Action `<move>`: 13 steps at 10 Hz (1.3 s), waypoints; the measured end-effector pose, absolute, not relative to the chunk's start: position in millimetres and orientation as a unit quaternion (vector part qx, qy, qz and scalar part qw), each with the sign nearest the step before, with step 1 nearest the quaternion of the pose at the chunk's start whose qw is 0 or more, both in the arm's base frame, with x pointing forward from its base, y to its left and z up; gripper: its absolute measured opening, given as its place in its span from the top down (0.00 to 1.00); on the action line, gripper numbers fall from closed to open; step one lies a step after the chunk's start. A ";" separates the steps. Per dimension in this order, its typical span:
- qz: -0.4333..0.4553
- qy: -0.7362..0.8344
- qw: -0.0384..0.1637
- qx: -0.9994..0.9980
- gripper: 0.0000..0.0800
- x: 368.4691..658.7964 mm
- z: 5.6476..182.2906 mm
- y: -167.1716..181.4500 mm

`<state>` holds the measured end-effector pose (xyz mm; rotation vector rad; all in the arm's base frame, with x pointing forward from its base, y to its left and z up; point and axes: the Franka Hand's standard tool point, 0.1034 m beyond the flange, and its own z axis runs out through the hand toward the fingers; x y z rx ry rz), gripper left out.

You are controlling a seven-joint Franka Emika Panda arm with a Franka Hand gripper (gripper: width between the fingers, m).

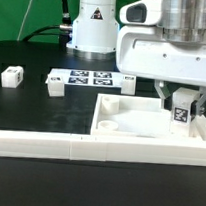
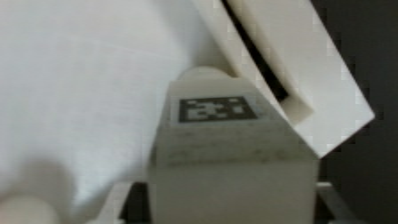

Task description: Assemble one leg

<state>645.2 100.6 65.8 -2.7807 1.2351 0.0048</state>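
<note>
The gripper [image 1: 182,110] stood low over the near corner of the large white tray-shaped panel [image 1: 139,124], at the exterior view's right, with its fingers [image 1: 196,106] clamped on the leg [image 1: 178,114], a small white block whose black-and-white tag faced the camera. The wrist view showed the same leg [image 2: 217,150] upright between the fingers, its tag uppermost, with the panel's raised rim [image 2: 267,60] slanting just beside it; whether the leg's lower end already touched the panel could not be told from either view. By my judgement the step in hand was seating this leg at the panel's corner, not fetching it. The next move would call for lining the leg's end over the corner hole, which the gripper hid, then pressing or turning it home while the panel stayed braced against the white rail [image 1: 87,148] in front. Several other legs [image 1: 13,76] [image 1: 55,83] lay well apart on the black table [image 1: 40,111], near the marker board [image 1: 91,77].
</note>
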 end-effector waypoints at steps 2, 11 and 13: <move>0.010 0.488 0.048 -0.871 0.64 644.2 66.1 102.7; 0.027 0.616 0.048 -0.786 0.27 641.5 64.9 106.4; 0.023 0.576 0.050 -0.816 0.21 642.3 65.3 107.7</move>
